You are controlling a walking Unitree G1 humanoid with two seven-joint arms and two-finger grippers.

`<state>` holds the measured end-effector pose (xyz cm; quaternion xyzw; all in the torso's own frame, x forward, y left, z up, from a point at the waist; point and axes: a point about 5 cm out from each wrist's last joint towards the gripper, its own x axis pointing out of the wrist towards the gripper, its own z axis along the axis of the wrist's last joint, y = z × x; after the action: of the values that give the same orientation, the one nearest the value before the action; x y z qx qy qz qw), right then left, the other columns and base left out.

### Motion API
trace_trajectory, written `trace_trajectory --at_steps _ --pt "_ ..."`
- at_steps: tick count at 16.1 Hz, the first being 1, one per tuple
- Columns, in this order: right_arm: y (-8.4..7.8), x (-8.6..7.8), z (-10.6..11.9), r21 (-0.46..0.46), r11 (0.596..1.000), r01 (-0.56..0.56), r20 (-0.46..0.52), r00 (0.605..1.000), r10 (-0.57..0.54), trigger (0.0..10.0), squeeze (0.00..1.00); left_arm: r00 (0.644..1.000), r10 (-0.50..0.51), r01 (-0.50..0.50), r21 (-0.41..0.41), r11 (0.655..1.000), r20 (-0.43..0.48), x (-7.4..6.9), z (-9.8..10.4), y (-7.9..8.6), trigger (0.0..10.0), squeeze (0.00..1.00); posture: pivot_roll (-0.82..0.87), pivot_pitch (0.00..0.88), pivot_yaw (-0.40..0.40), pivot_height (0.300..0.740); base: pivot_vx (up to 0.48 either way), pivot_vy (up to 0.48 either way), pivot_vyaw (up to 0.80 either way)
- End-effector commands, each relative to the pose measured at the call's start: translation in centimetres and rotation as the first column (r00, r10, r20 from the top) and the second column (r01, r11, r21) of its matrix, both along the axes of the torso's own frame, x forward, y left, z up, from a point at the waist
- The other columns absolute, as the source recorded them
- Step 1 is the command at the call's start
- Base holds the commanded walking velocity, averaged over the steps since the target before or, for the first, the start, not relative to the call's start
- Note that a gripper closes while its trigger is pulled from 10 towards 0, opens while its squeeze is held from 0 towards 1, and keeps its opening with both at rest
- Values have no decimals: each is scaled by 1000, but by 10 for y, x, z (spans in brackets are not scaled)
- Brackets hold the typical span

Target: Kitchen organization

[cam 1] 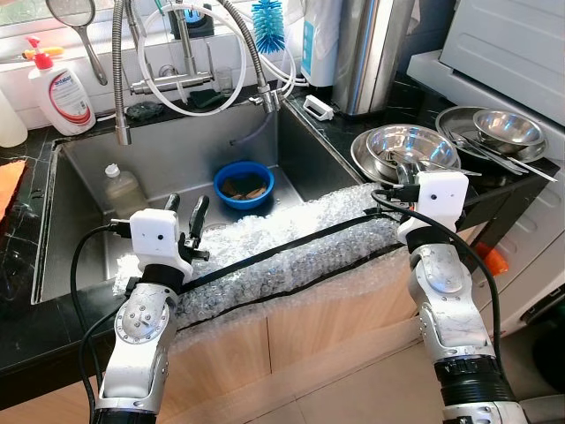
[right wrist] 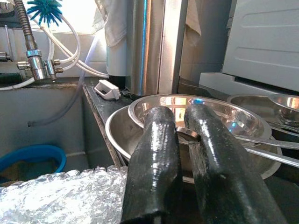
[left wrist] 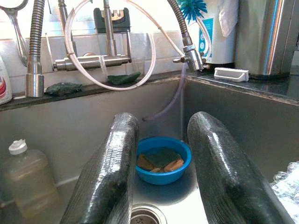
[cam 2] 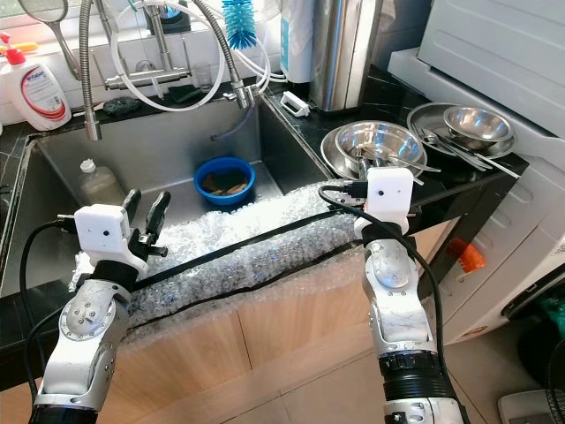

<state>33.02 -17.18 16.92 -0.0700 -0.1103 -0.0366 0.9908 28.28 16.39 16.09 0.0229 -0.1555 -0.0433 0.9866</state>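
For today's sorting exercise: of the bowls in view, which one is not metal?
The blue bowl in the sink. It is plastic-looking and holds sponges, while the steel bowls sit stacked on the counter to the right.

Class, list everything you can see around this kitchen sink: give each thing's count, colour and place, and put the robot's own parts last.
Sink: one, steel, set in the black counter.
Blue bowl: one, in the sink, holding sponges.
Clear bottle: one, white cap, in the sink's left corner.
Bubble wrap: one sheet, clear, over the sink's front edge.
Soap bottle: one, white with red pump, behind the sink on the left.
Bottle brush: one, blue, behind the tap.
Steel bowls: several, silver, on the counter to the right.
Left gripper: black fingers, open, above the sink.
Right gripper: black fingers, close together, at the steel bowls' rim.
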Motion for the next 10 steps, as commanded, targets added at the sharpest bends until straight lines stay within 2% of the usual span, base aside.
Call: trace_trajectory --at_steps 1,4,9,10 --pt "2 2 2 7 1000 -8 2 1000 8 0 0 1000 -4 4 5 1000 8 -1 2 -1 10000 0 -102 3 34 740 0 0 0" --pt "2 3 4 10 1000 -5 13 1000 5 0 0 1000 -3 3 7 1000 11 0 3 -1 10000 0 -101 2 35 740 0 0 0" --pt "-1 0 21 13 1000 23 120 992 -25 0 0 1000 -6 6 5 1000 14 0 3 -2 10000 0 -105 2 35 740 0 0 0" --pt "0 0 23 15 1000 19 137 990 -21 10000 0 1000 -6 6 4 1000 14 0 3 -2 10000 0 -105 2 35 740 0 0 0"
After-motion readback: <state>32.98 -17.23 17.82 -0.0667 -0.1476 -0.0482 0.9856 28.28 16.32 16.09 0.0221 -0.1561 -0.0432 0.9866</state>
